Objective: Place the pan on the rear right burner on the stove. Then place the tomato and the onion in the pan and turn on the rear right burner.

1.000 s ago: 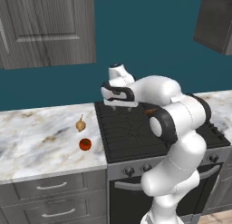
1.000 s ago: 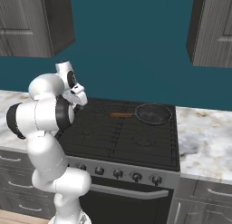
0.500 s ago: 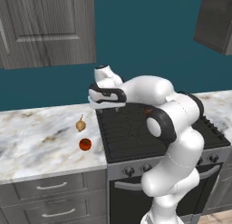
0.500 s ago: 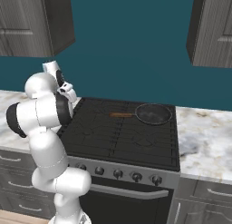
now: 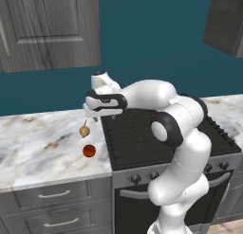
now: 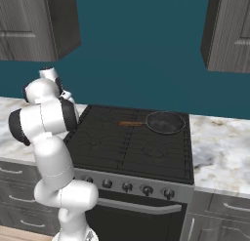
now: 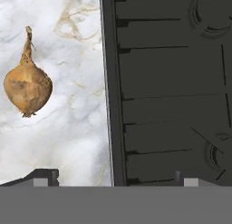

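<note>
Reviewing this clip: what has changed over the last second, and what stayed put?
The arm swung its open, empty gripper leftward off the stove, out over the edge of the marble counter toward the onion. Nothing was grasped or released. The onion and tomato lie where they were on the counter, and the pan stays on the rear right burner.

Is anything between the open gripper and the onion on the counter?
Nothing visible. The gripper hangs open just above the stove's left edge, the onion lies on bare marble counter beside it, and the tomato sits nearer the counter's front, off that line.
</note>
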Robot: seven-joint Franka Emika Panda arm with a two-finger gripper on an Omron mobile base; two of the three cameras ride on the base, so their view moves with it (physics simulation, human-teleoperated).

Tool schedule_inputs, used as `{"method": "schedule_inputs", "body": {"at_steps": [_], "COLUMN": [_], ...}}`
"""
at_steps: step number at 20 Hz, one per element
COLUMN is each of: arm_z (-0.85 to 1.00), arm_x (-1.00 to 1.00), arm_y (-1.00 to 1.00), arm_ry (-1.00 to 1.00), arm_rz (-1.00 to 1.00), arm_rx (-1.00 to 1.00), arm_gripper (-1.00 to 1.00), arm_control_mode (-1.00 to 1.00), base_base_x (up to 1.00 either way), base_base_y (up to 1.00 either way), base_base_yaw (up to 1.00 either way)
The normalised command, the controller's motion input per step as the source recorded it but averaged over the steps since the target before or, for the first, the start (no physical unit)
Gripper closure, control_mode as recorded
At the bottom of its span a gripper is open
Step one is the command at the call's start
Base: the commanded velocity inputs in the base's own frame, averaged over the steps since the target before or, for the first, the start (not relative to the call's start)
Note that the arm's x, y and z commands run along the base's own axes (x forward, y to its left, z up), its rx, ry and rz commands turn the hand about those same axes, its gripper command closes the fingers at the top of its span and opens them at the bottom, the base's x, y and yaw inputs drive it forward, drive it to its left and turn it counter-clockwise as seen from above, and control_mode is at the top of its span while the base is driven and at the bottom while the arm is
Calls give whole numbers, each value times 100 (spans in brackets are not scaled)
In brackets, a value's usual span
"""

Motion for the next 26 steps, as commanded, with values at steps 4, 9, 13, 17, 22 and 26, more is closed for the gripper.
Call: {"method": "schedule_inputs", "body": {"at_steps": [4, 9, 13, 17, 22, 26], "arm_z": [-16, -15, -18, -18, -19, -16], "arm_x": [0, 0, 0, 0, 2, 8], "arm_y": [32, 26, 19, 18, 17, 18], "arm_ry": [0, 0, 0, 0, 0, 0], "arm_rz": [8, 8, 8, 7, 7, 7], "arm_rx": [7, 3, 2, 2, 2, 2], "arm_gripper": [-100, -100, -100, -100, -100, -100], "arm_control_mode": [-100, -100, -100, -100, -100, -100], "base_base_x": [0, 0, 0, 0, 0, 0], "base_base_y": [0, 0, 0, 0, 0, 0], "base_base_yaw": [0, 0, 0, 0, 0, 0]}}
